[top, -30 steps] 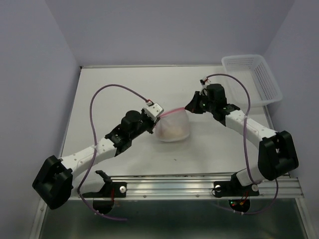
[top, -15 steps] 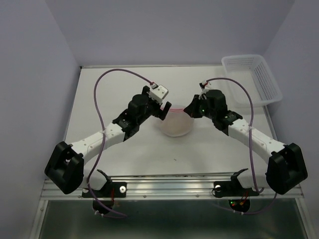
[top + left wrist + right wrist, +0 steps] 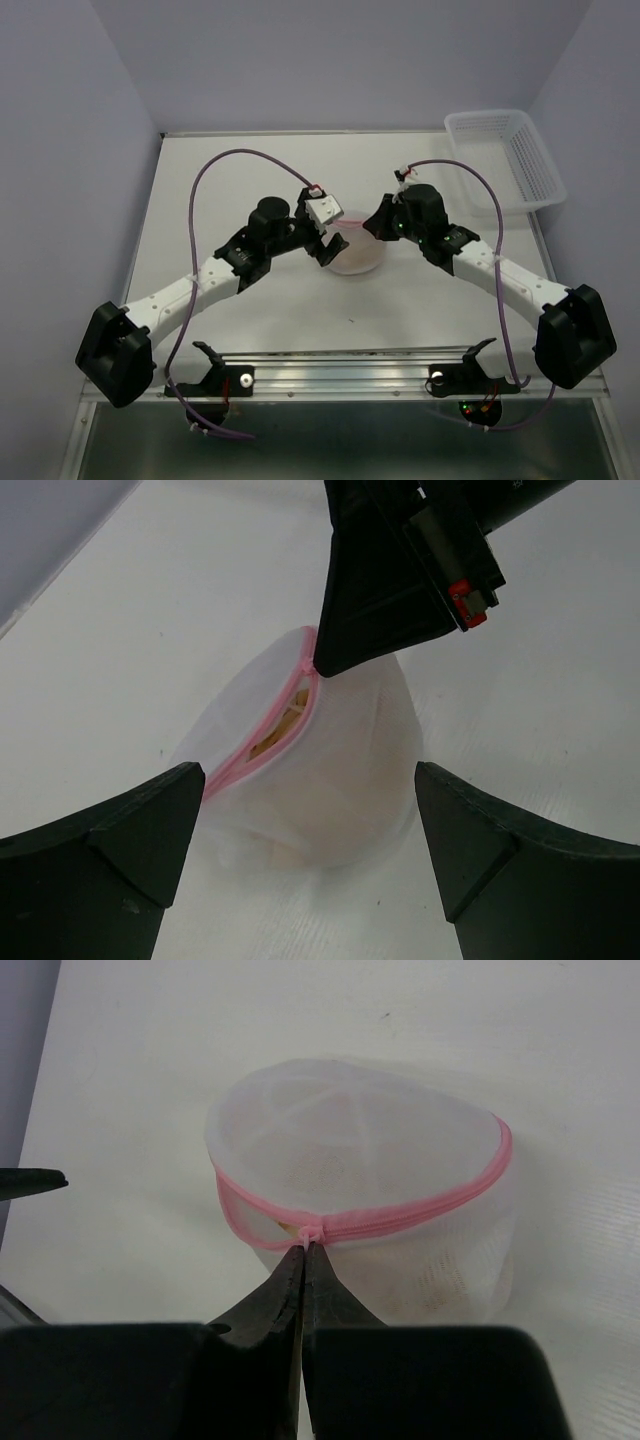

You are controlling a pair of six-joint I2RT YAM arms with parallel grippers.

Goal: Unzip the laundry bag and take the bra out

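Pink zip rings the mesh bag, which sits mid-table between the two arms. Right claw is pinched tight on the zip's pull, on the bag's right side. Left claw hangs spread wide at the bag's left edge. Peach bra shows inside through the partly parted zip. White basket stands far right.

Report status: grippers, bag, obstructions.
Left gripper open at bag. Right gripper shut on zip pull. Zip partly open, bra inside. Nothing blocking.
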